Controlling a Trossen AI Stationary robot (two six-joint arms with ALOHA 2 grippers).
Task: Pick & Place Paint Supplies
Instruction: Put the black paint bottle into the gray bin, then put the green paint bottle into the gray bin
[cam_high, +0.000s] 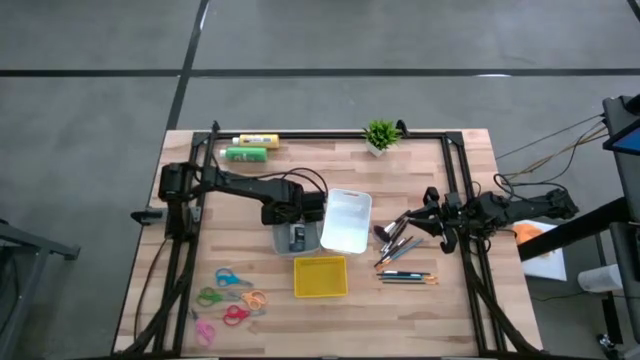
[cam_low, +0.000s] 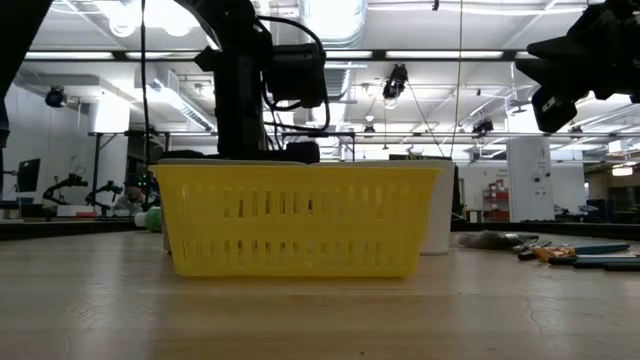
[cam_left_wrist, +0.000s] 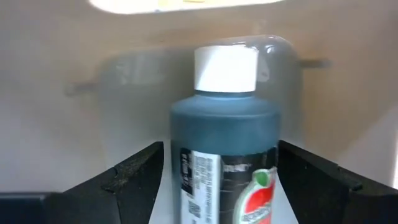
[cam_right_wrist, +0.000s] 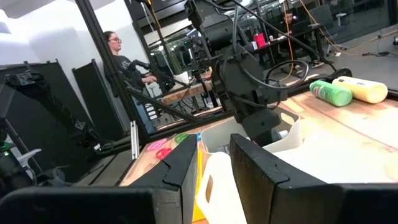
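Observation:
The dark paint bottle (cam_left_wrist: 224, 162) with a pale cap (cam_left_wrist: 226, 68) sits between the fingers of my left gripper (cam_left_wrist: 221, 146), low inside a clear bin (cam_high: 280, 247) at the table's middle. In the high view my left gripper (cam_high: 296, 230) is over that bin. The yellow bottle (cam_high: 258, 141) and green bottle (cam_high: 246, 153) lie on their sides near the far edge. Brushes (cam_high: 398, 240) and pencils (cam_high: 407, 277) lie flat on the table, right of centre. My right gripper (cam_right_wrist: 214, 158) is slightly open and hovers at the brushes' right end (cam_high: 430, 215). My left gripper is shut on the dark bottle's body (cam_left_wrist: 180, 143), pinched between the two fingers (cam_left_wrist: 134, 180). The bottle lies across the fingers in the clear bin. Whether the cap rests on the bin's floor does not show.
A white bin (cam_high: 347, 193) stands right of the clear one and a yellow basket (cam_high: 320, 260) just nearer. Several scissors (cam_high: 230, 295) lie near-left, and a small potted plant (cam_high: 380, 134) stands at the far edge. A person (cam_right_wrist: 115, 46) sits beyond the table.

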